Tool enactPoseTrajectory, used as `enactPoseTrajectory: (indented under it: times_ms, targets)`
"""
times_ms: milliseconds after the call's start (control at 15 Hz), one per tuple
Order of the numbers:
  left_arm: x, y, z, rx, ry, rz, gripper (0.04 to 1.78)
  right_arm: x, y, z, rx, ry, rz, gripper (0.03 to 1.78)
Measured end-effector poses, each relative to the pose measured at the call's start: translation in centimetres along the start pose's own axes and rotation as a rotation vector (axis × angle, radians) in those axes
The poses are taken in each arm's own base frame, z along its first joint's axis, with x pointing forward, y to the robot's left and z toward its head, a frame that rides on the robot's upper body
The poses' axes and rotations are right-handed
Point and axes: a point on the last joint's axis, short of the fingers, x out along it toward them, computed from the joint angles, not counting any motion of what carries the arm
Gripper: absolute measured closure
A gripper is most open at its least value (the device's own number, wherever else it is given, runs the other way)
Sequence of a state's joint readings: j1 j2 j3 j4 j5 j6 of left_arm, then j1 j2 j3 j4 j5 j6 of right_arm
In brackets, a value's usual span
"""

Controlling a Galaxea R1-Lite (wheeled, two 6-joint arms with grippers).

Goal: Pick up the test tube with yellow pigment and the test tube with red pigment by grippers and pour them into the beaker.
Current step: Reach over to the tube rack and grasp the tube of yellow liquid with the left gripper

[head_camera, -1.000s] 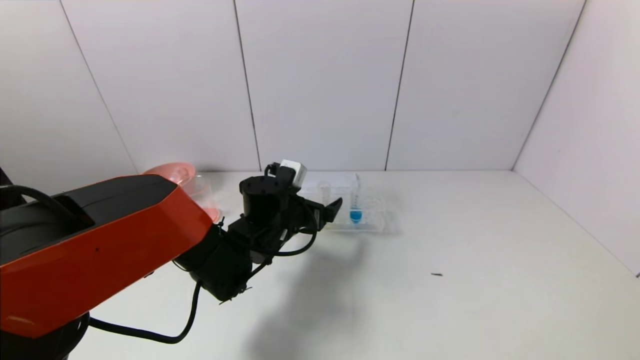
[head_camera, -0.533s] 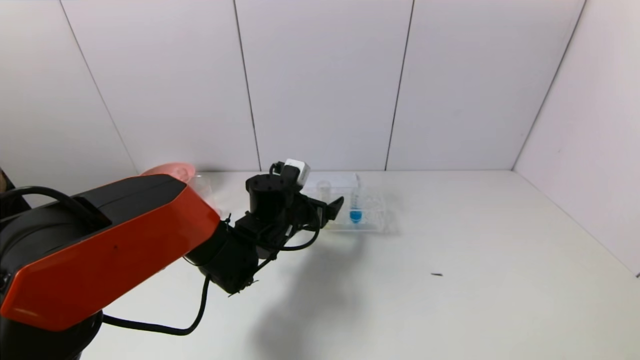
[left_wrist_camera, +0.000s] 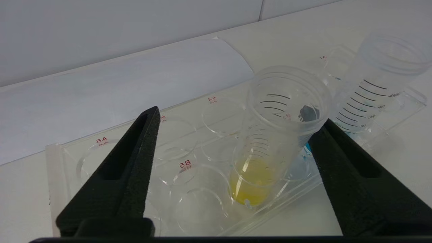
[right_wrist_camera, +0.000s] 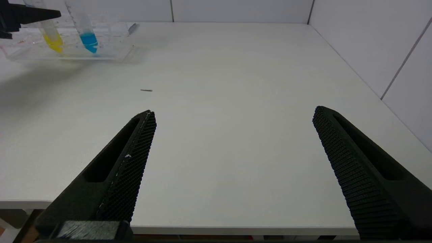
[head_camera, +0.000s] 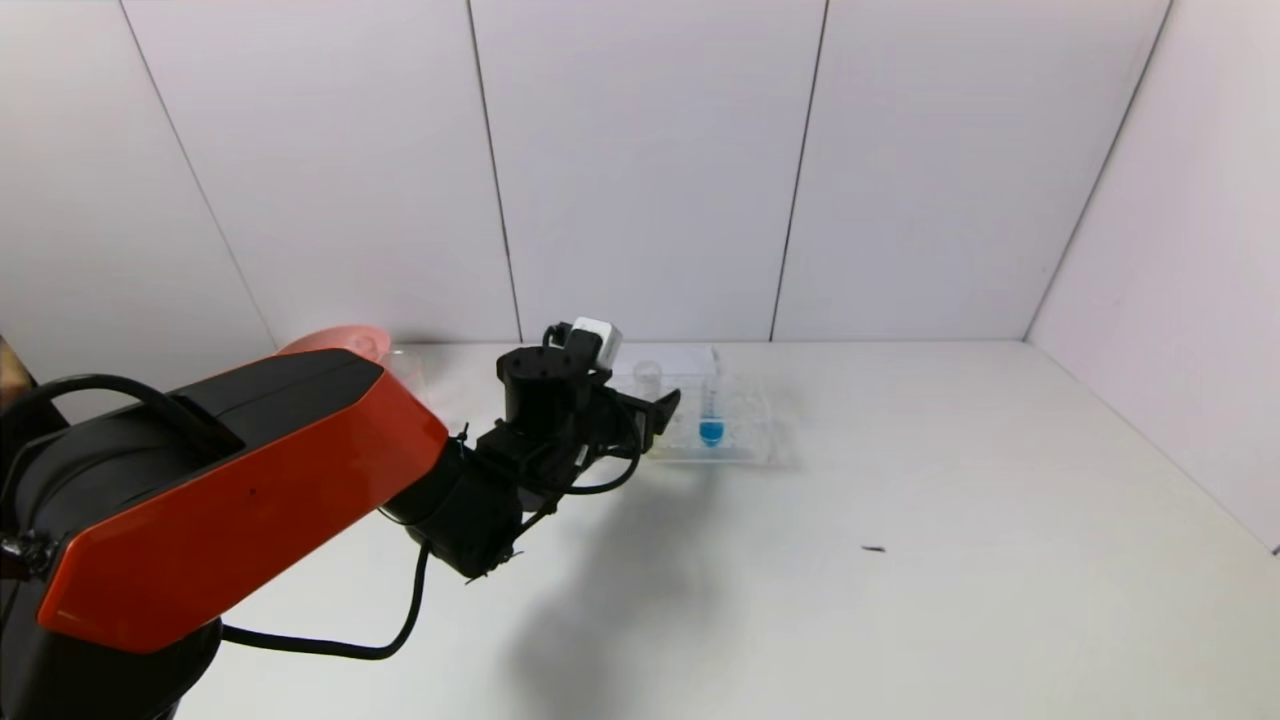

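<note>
1. The test tube with yellow pigment (left_wrist_camera: 260, 152) stands in the clear rack (left_wrist_camera: 67, 158), between the fingers of the left claw (left_wrist_camera: 236, 128) and much nearer one finger than the other. Whether that finger touches it cannot be told.
2. The blue-liquid tube (left_wrist_camera: 378, 91) is just beyond the left claw, in the same rack.
3. Left claw is spread wide and grips nothing; its fingers straddle the yellow tube's upper part.
4. Right claw (right_wrist_camera: 233, 118) is released and empty, well above bare worktop (right_wrist_camera: 236, 67), well apart from the rack.
5. In the head view the pink bowl (head_camera: 340, 340) sits behind the left arm. The beaker and the red tube are not seen.
6. Versus 1.0 s ago, the left claw (head_camera: 655, 415) has edged forward toward the rack; the rack and blue tube have not moved.
</note>
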State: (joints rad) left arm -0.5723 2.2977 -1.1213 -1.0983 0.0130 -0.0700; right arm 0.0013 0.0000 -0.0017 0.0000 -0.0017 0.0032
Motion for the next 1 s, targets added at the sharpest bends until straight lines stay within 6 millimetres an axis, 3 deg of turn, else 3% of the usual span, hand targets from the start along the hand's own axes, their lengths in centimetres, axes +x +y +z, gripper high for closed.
enactPoseTrajectory:
  times_ms: [267, 400, 1000]
  targets:
    - [0.03, -0.09, -0.10, 0.000, 0.004, -0.009, 1.13, 0.00, 0.00, 0.00, 0.000, 0.000, 0.000, 0.11]
    - [0.04, -0.11, -0.17, 0.000, 0.007, -0.011, 1.35, 0.00, 0.00, -0.01, 0.000, 0.000, 0.000, 0.11]
    - [0.08, -0.29, -0.12, 0.016, 0.006, -0.012, 1.37, 0.00, 0.00, -0.01, 0.000, 0.000, 0.000, 0.11]
